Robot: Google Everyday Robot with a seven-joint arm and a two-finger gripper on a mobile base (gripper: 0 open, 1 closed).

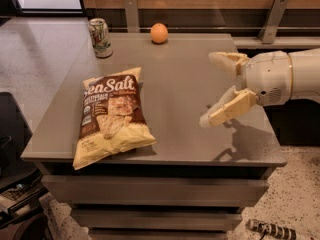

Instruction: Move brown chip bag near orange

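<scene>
The brown chip bag [111,116] lies flat on the left part of the grey table [190,84], its "Sea Salt" panel facing up and its pale yellow bottom at the front edge. The orange [159,33] sits at the table's back edge, well behind the bag. My gripper [210,90] hangs over the right side of the table, open and empty, its two cream fingers spread wide and pointing left toward the bag. It is about a bag's width to the right of the bag.
A green-and-white soda can [100,37] stands at the back left corner, left of the orange. A wooden wall with metal brackets [272,18] runs behind the table. The floor lies to the left and in front.
</scene>
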